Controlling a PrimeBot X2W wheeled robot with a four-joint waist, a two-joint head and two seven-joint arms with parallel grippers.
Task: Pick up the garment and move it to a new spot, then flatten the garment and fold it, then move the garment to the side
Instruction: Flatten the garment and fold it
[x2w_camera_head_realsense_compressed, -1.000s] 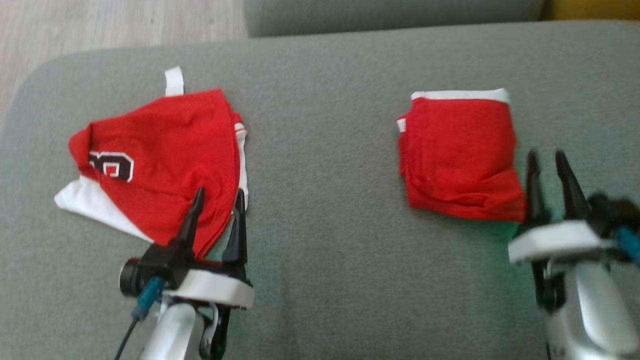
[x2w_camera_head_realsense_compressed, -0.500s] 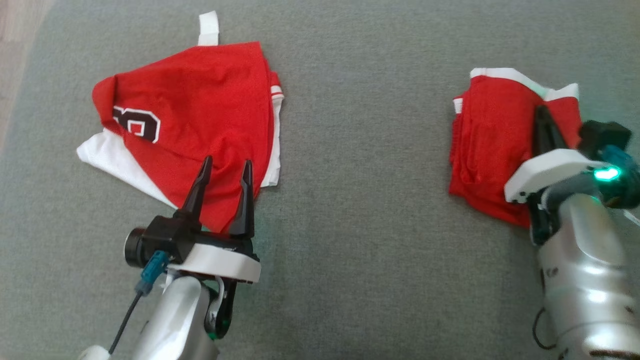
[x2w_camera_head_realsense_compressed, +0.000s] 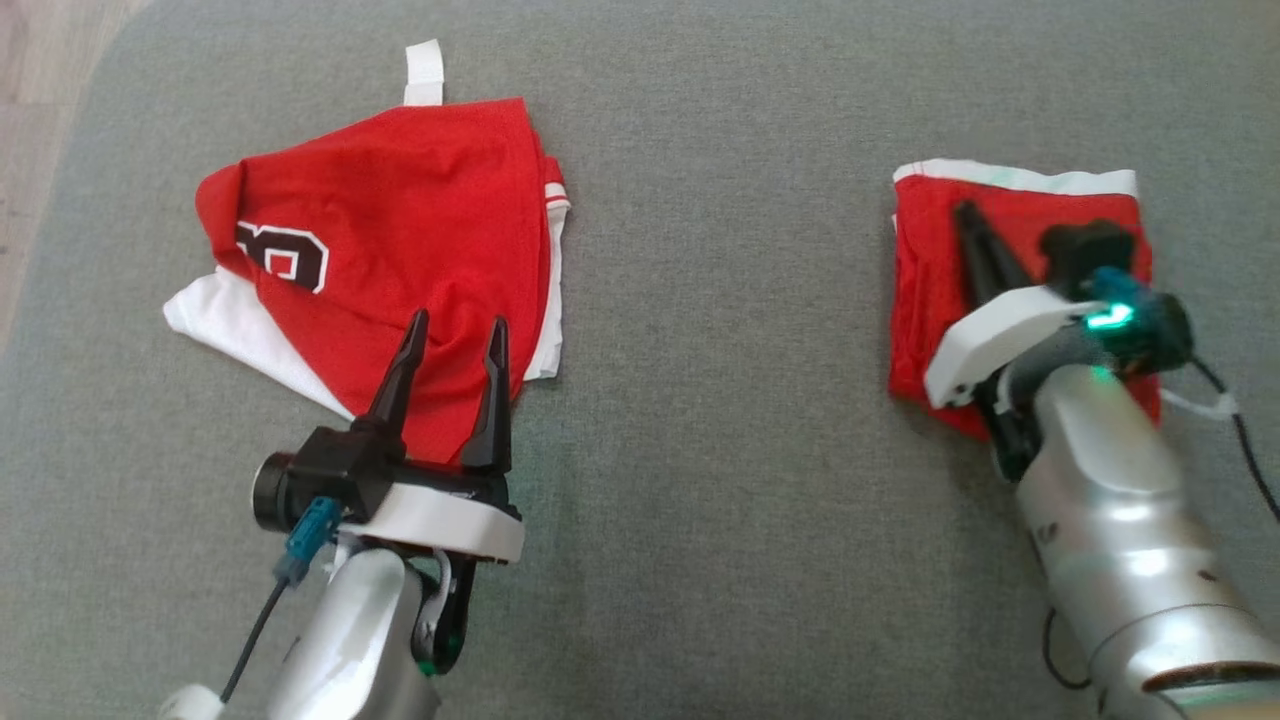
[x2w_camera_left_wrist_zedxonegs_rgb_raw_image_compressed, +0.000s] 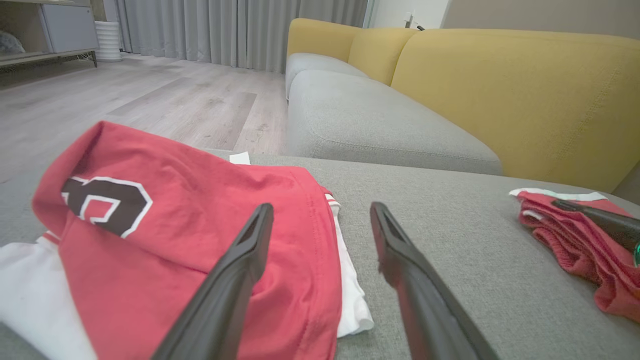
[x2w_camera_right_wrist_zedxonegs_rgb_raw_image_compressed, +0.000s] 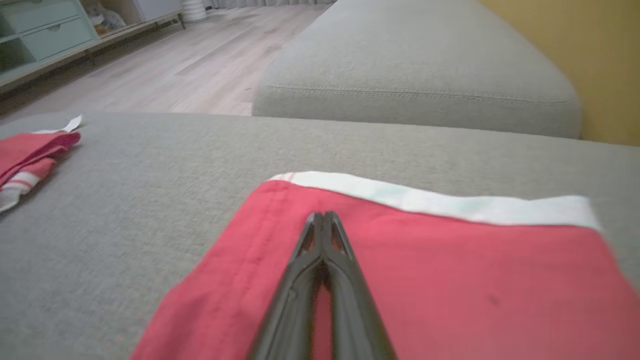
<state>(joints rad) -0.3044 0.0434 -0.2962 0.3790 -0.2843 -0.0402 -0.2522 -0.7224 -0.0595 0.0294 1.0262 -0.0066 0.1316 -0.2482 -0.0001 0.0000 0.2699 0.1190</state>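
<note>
Red folded garment (x2w_camera_head_realsense_compressed: 930, 290) flat beneath right gripper (x2w_camera_right_wrist_zedxonegs_rgb_raw_image_compressed: 324, 216), jaws pressed together, pointing at its white hem (x2w_camera_right_wrist_zedxonegs_rgb_raw_image_compressed: 450, 205); left gripper (x2w_camera_head_realsense_compressed: 458, 330), jaws wide, well apart over numbered jersey (x2w_camera_head_realsense_compressed: 400, 220).

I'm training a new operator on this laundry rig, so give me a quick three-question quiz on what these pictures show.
1. True or false: the left pincer is open.
2. Over the folded red garment, the fingers of the right pincer are: A pressed together; B spread wide; C bent apart sideways.
3. Fill in: the numbered jersey lies on the robot's ___ side.

Key: 1 true; 2 A; 3 left.
</note>
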